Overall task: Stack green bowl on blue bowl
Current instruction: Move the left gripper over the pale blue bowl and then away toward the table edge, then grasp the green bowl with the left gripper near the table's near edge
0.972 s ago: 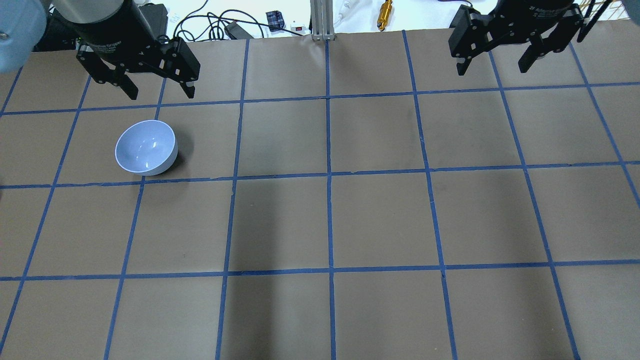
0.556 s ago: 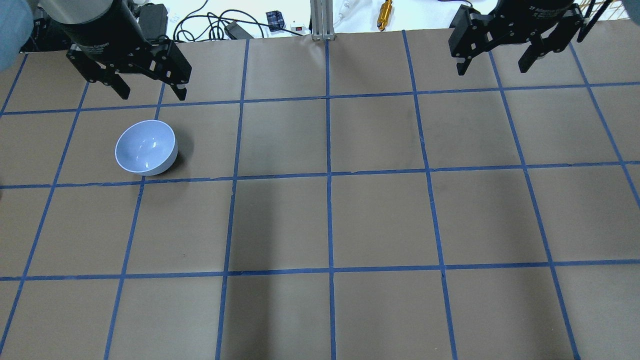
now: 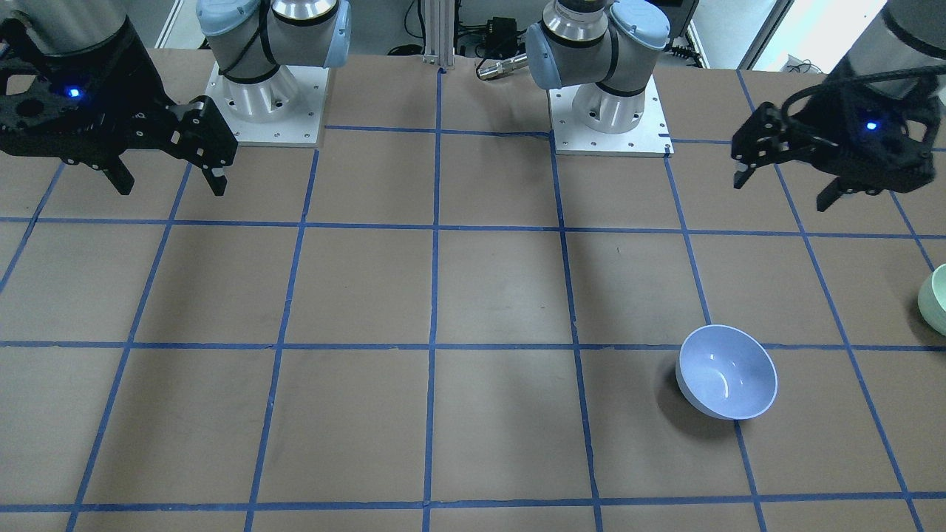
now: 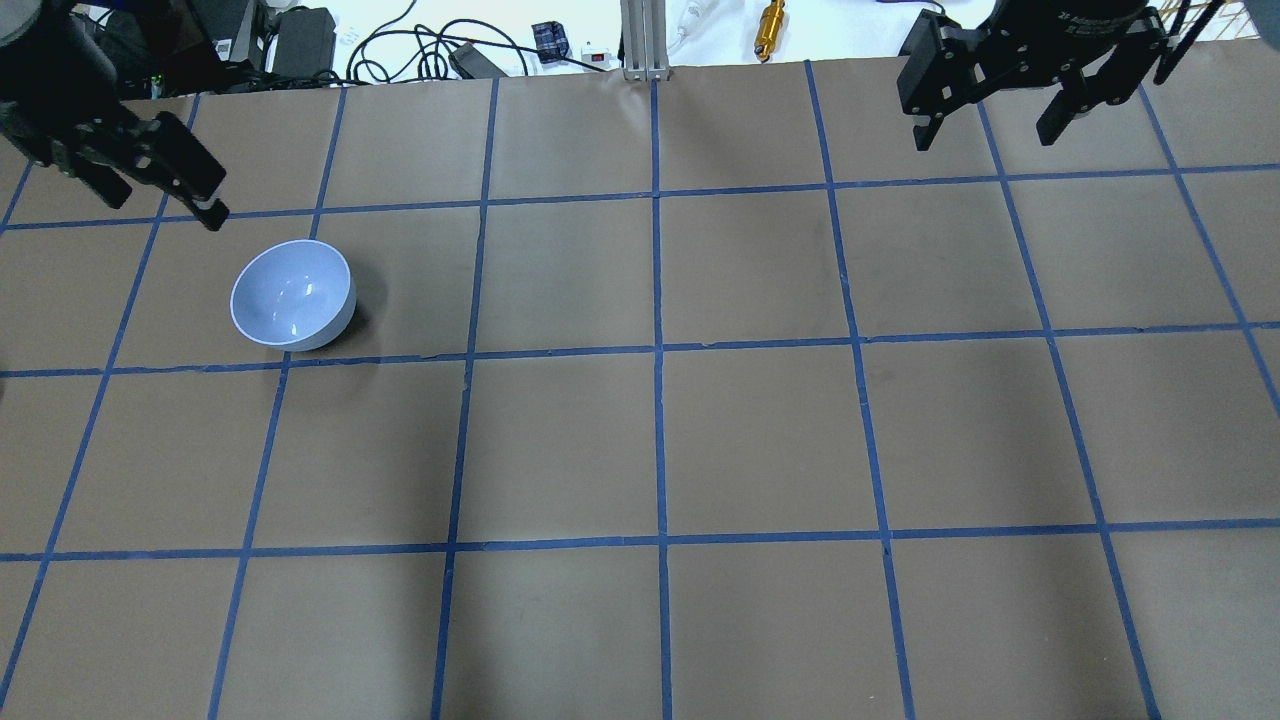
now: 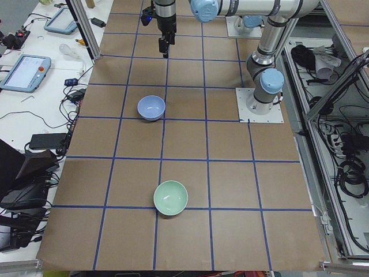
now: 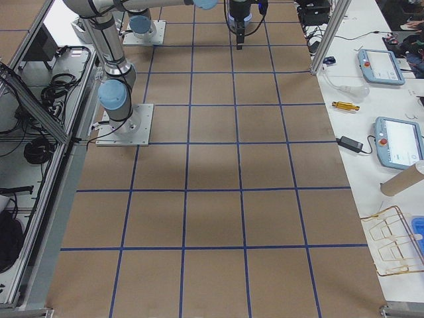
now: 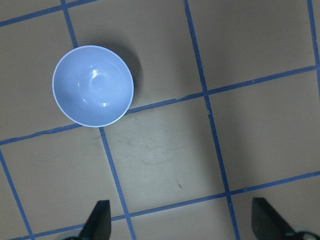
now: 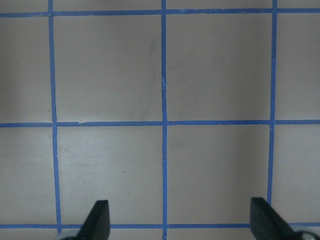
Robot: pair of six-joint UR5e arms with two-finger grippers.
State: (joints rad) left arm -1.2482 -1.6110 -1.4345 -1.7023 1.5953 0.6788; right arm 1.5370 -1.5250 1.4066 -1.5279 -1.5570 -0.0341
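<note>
The blue bowl stands upright on the brown gridded table; it also shows in the front view, the left side view and the left wrist view. The green bowl stands upright nearer the table's left end, cut by the front view's edge and outside the overhead view. My left gripper is open and empty, raised above the table to the far left of the blue bowl. My right gripper is open and empty, high over the far right.
Blue tape lines grid the table. An aluminium post, cables and a brass part lie past the far edge. The two arm bases are bolted at the robot side. Tablets sit on a side bench.
My left gripper has moved toward the table's left end, away from above the blue bowl's far side. The right gripper and the blue bowl have not moved.
</note>
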